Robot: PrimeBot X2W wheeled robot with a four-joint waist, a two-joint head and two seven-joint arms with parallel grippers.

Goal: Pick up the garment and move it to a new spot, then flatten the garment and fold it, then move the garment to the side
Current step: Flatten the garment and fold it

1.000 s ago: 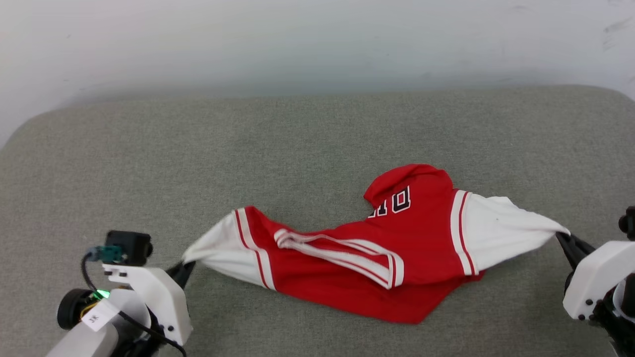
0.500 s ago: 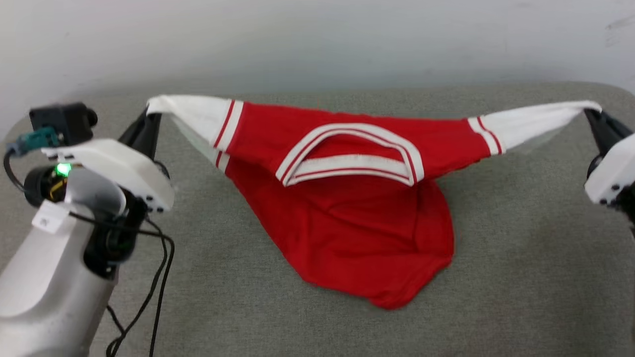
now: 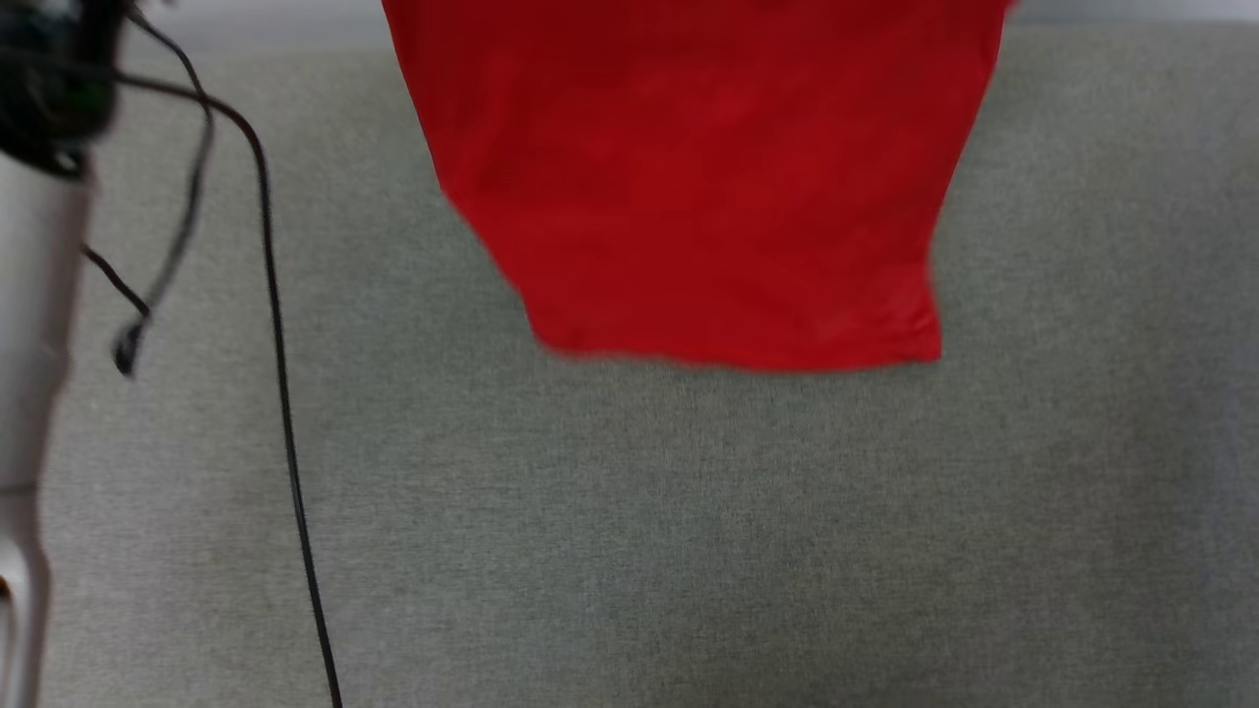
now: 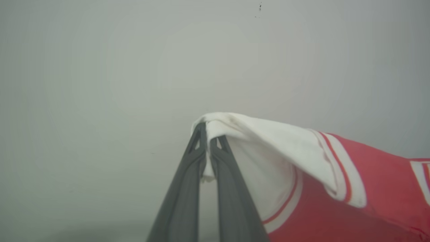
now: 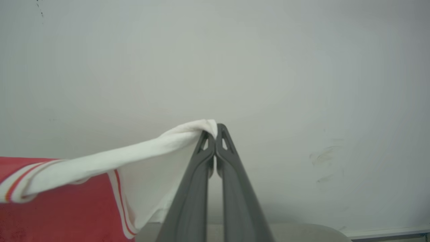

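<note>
My left jaws and right jaws each pinch a white sleeve (image 4: 268,134), the shirt (image 3: 689,197) hanging above the cushion (image 3: 689,551); I should lower it level, hem (image 3: 738,356) first, so it spreads flat.

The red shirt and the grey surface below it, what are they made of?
The red shirt looks like soft, matte knit cloth: it hangs limp and bunches softly at the sleeves. The grey surface looks like woven upholstery fabric, going by its fine speckled weave.
</note>
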